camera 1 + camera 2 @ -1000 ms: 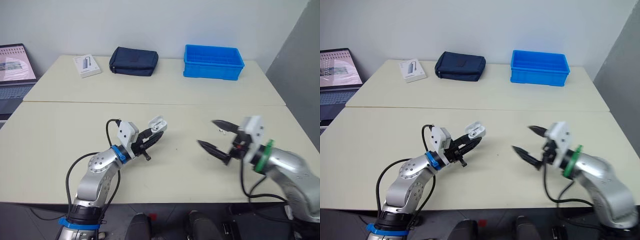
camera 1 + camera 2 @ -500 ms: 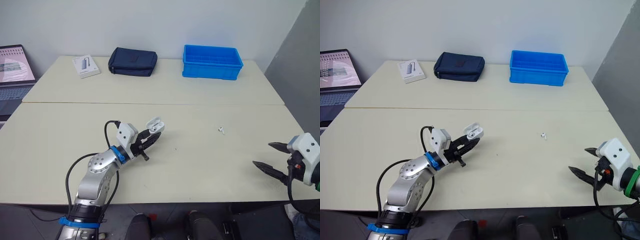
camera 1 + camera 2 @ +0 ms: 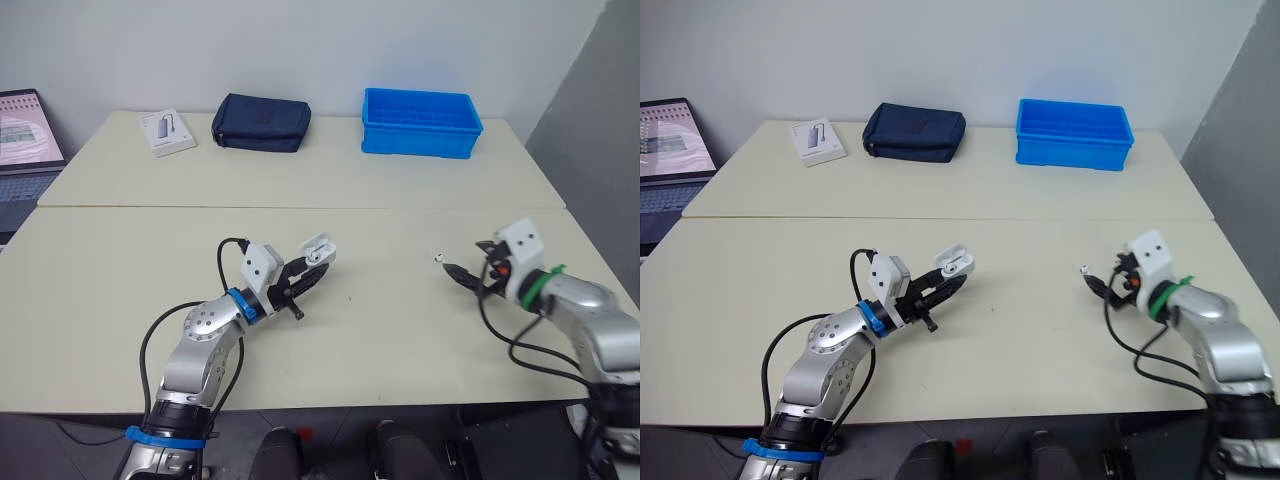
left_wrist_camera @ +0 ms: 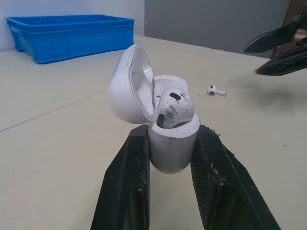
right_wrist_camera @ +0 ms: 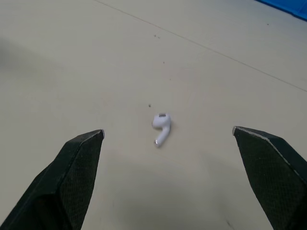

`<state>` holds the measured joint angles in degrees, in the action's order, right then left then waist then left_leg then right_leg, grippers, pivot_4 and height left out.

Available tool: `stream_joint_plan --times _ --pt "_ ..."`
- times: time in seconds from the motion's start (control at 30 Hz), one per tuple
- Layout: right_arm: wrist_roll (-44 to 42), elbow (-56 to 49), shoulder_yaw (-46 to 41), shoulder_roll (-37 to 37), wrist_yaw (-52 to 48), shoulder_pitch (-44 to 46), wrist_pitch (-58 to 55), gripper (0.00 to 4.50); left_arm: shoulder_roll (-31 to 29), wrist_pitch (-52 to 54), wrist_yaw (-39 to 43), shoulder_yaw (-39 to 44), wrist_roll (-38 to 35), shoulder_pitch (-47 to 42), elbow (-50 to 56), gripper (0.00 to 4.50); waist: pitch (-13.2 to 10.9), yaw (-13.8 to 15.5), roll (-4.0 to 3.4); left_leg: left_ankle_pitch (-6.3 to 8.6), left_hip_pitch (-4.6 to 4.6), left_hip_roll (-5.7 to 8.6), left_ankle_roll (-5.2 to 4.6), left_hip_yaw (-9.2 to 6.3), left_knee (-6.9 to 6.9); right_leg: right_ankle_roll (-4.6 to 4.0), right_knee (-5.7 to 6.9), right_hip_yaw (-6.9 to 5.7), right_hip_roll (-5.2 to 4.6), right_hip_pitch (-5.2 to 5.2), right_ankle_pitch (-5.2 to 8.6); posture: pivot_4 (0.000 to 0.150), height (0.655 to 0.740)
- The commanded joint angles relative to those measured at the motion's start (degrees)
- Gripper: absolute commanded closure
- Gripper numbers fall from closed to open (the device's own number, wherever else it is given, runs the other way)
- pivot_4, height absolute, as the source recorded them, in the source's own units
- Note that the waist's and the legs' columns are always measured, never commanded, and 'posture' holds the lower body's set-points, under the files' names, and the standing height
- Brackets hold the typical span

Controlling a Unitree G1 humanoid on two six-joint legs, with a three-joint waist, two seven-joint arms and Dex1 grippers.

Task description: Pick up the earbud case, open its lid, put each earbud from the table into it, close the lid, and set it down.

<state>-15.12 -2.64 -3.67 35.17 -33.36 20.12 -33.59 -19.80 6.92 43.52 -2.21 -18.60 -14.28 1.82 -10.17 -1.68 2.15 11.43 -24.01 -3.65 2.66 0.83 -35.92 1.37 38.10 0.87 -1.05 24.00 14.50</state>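
My left gripper (image 3: 310, 264) is shut on the white earbud case (image 3: 317, 247), held just above the table's middle. The lid of the earbud case (image 4: 165, 127) stands open, and one earbud (image 4: 170, 106) sits in it. A second white earbud (image 3: 439, 258) lies loose on the table to the right. My right gripper (image 3: 470, 258) is open, low over the table, just right of that earbud. In the right wrist view the earbud (image 5: 161, 127) lies on the table between the spread fingertips and slightly beyond them, touching neither.
Along the far table stand a blue bin (image 3: 421, 122), a navy pouch (image 3: 261, 122) and a small white box (image 3: 167, 132). A laptop (image 3: 25, 130) sits at the far left. A seam (image 3: 300, 207) runs between the two tables.
My right gripper swung far out to the right edge, then came back in and now sits open by the loose earbud. The left gripper and case have held still.
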Motion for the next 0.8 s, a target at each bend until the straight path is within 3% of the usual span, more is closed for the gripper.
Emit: stream_joint_plan --times 0.03,0.27,0.3,0.43,0.7,0.8 --pt "3.8 7.1 2.0 -1.5 1.6 3.0 5.0 0.0 0.0 -1.1 0.1 0.1 -0.1 -0.6 1.7 3.69 0.0 0.2 -0.01 0.0 -0.01 0.0 0.0 0.0 0.02 0.01 -0.03 0.0 0.0 0.0 0.0 0.15 0.74" --pt "5.8 18.3 2.3 -6.1 3.3 7.3 8.6 0.0 0.0 -1.0 0.0 -0.2 0.1 0.1 2.6 3.69 0.0 0.3 -0.02 0.0 -0.13 -0.01 -0.01 0.04 0.0 0.05 -0.11 0.02 -0.01 0.04 -0.02 0.15 0.74" --pt "5.8 19.0 2.2 -6.2 3.3 7.2 8.6 0.17 0.0 -1.0 0.0 -0.1 0.1 0.2 2.6 3.69 0.0 0.3 -0.02 0.0 -0.11 -0.02 -0.01 0.03 -0.01 0.04 -0.09 0.0 -0.01 0.03 -0.02 0.15 0.74" --pt "4.4 18.6 1.3 -6.6 2.5 6.8 6.3 1.2 -0.1 -1.1 0.0 -0.1 0.2 0.3 2.4 3.69 0.0 0.3 -0.03 0.0 0.05 -0.02 -0.01 0.02 -0.03 0.06 -0.03 -0.01 -0.01 -0.11 -0.05 0.15 0.74" --pt "4.7 12.1 3.6 -4.2 -2.0 4.3 4.6 4.05 0.2 -1.2 -0.1 -0.1 0.3 0.7 2.6 3.69 0.0 0.4 -0.04 0.0 0.12 0.0 -0.01 0.0 -0.08 0.1 -0.11 0.02 -0.02 -0.29 -0.08 0.15 0.74" --pt "5.0 5.4 5.9 -0.8 -6.8 1.6 5.2 4.11 0.2 -1.1 -0.3 -0.1 0.3 1.5 3.3 3.69 0.0 0.3 -0.04 0.0 0.12 -0.01 -0.01 -0.02 -0.04 0.11 -0.13 0.0 -0.01 -0.29 -0.07 0.15 0.74"
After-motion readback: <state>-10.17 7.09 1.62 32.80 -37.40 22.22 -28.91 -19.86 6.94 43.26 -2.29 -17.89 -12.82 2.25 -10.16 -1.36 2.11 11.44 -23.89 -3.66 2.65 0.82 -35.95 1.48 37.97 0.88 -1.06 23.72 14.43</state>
